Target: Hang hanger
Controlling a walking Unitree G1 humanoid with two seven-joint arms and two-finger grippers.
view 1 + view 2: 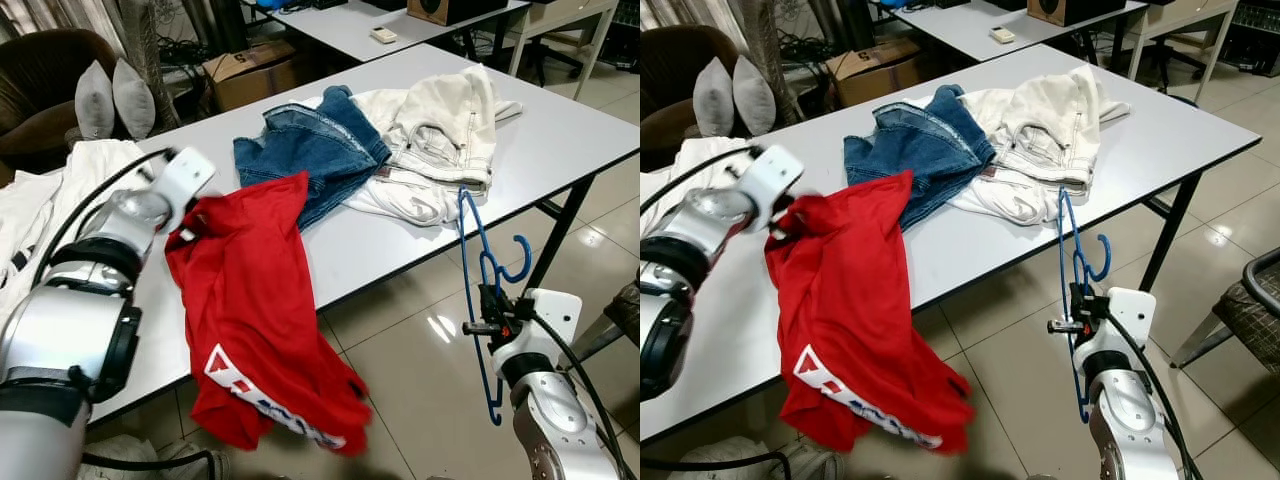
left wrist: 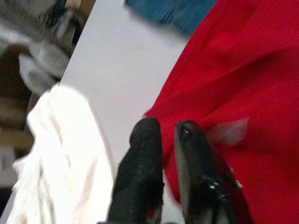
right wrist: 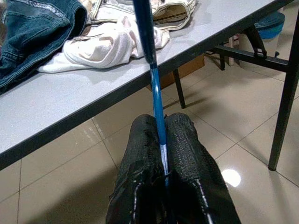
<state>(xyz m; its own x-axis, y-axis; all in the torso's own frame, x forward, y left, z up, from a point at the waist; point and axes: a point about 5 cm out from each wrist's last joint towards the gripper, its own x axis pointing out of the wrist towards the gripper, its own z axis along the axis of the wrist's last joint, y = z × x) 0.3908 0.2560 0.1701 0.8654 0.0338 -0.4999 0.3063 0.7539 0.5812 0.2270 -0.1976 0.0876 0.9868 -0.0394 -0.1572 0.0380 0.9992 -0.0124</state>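
Note:
A blue wire hanger (image 1: 484, 270) stands upright beyond the table's front edge, held in my right gripper (image 1: 489, 312), which is shut on its thin bar (image 3: 159, 112). A red shirt (image 1: 255, 310) with white lettering drapes from the white table (image 1: 400, 235) down over the front edge. My left gripper (image 2: 166, 135) is shut on the red shirt's upper corner (image 1: 190, 228), lifting it slightly off the tabletop.
Blue jeans (image 1: 315, 150) and cream clothes (image 1: 440, 135) lie piled mid-table. White fabric (image 1: 40, 195) lies at the left end. A brown armchair with grey cushions (image 1: 110, 95) and a cardboard box (image 1: 250, 70) stand behind. A chair (image 1: 1250, 310) is at the right on tiled floor.

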